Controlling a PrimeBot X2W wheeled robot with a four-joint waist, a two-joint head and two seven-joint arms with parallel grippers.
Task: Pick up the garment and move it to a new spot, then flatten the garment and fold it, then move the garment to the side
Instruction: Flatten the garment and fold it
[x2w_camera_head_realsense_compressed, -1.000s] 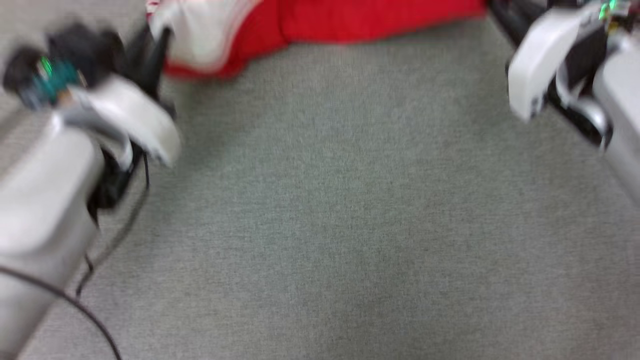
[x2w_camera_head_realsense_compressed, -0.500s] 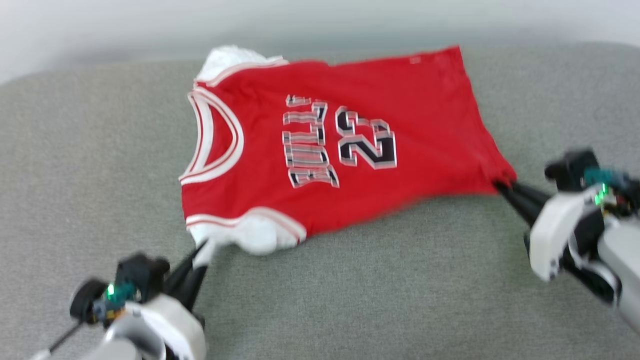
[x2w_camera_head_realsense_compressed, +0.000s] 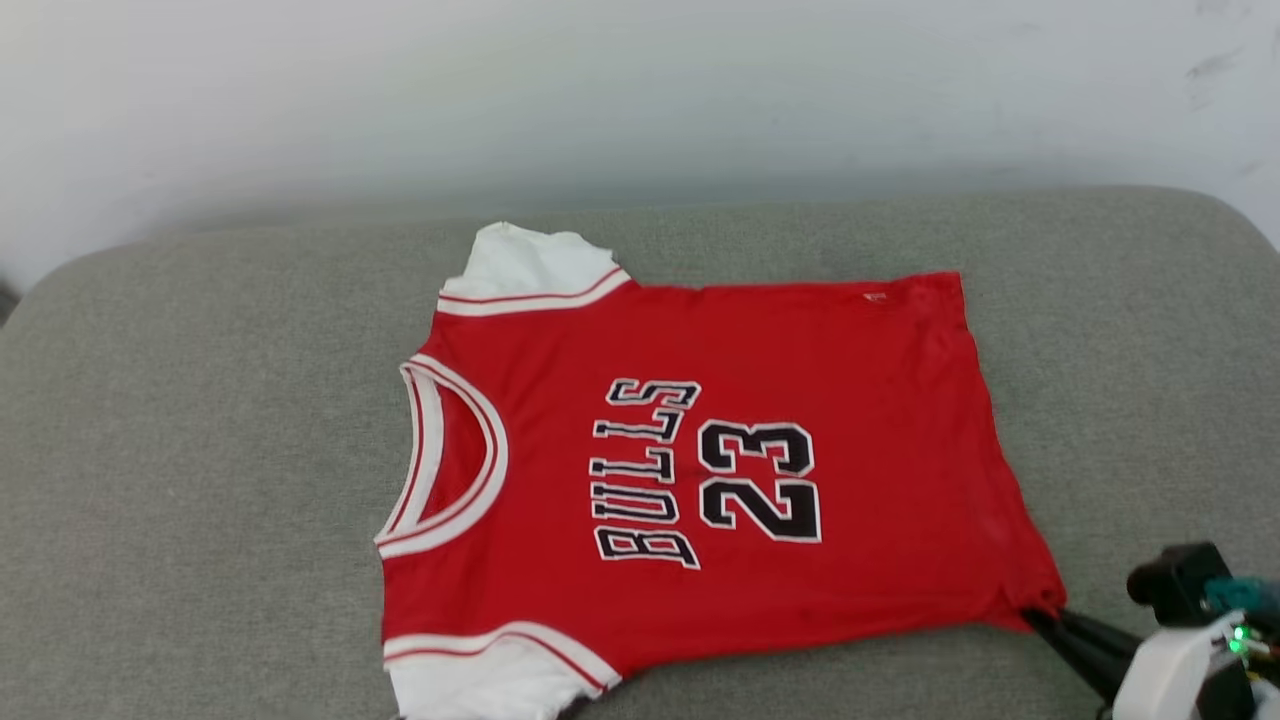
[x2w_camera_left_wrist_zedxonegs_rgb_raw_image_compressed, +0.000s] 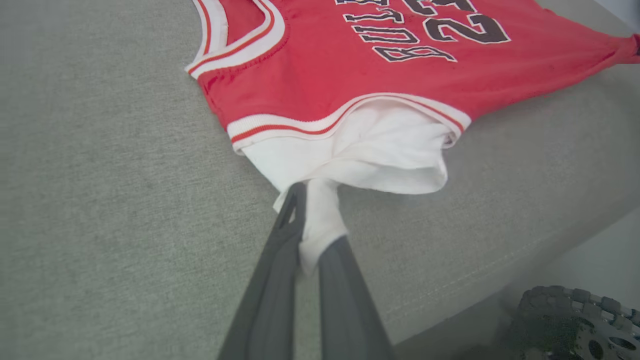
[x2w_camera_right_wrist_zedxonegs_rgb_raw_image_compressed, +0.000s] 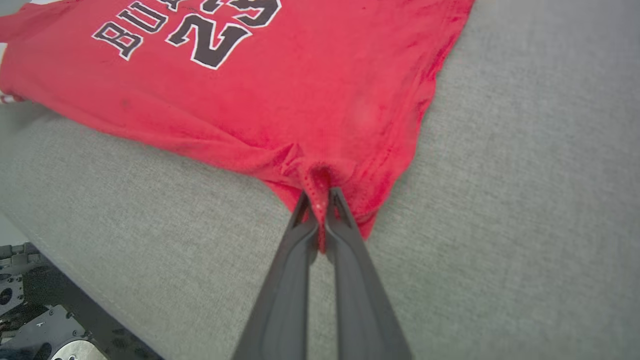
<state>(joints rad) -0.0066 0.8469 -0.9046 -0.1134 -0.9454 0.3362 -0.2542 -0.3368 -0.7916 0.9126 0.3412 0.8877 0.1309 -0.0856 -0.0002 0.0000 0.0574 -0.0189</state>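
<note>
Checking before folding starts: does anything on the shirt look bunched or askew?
The garment lies mostly flat, but its near white sleeve is bunched where the left gripper pinches it, and a hem corner puckers in the right gripper.

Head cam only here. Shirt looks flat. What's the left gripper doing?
Observer: The left gripper is shut on the near white sleeve of the shirt, with cloth bunched in the pinch.
Operator: Right one actually got cloth?
Observer: Yes. The right gripper is shut on the red hem corner, which puckers into the pinch.
Operator: Anything under the edge?
Observer: A dark wheel-like part sits below the front edge of the cushion.
</note>
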